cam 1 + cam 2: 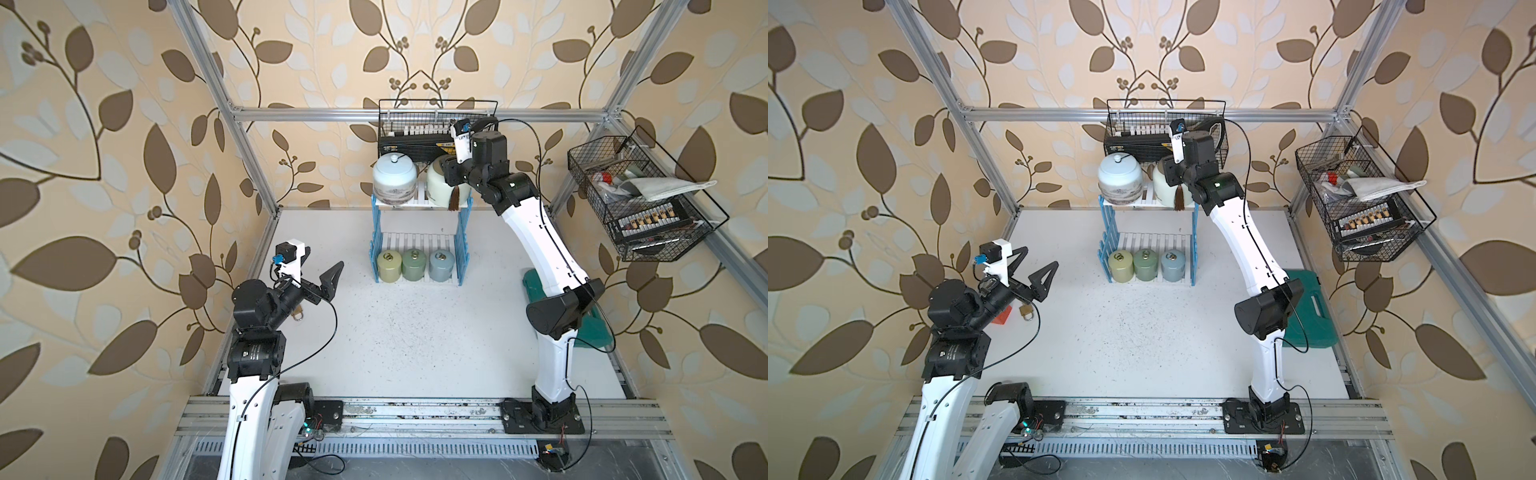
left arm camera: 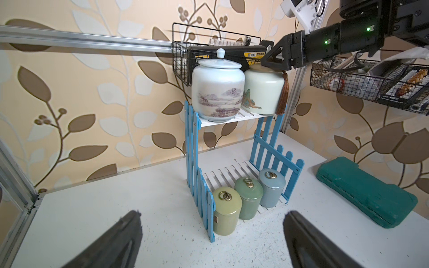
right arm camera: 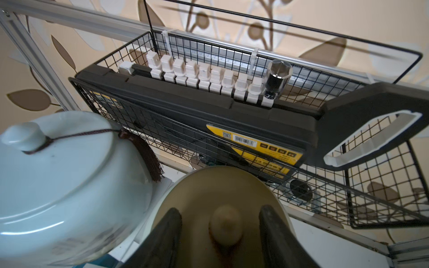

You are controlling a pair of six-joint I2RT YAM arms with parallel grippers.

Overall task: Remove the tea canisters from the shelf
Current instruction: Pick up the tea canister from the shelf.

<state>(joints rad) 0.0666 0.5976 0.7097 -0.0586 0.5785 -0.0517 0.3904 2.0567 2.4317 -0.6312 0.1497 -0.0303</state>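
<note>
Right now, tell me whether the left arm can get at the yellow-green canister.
Probably yes. The left gripper is open and faces the shelf, the yellow-green canister stands at the lower tier's open front, and only bare table lies between. The blue picket side beside it may block a sideways grab.

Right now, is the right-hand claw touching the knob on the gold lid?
Apart. The right wrist view shows the right gripper straddling the knob on the gold lid, with bare lid visible between the knob and each finger.
</note>
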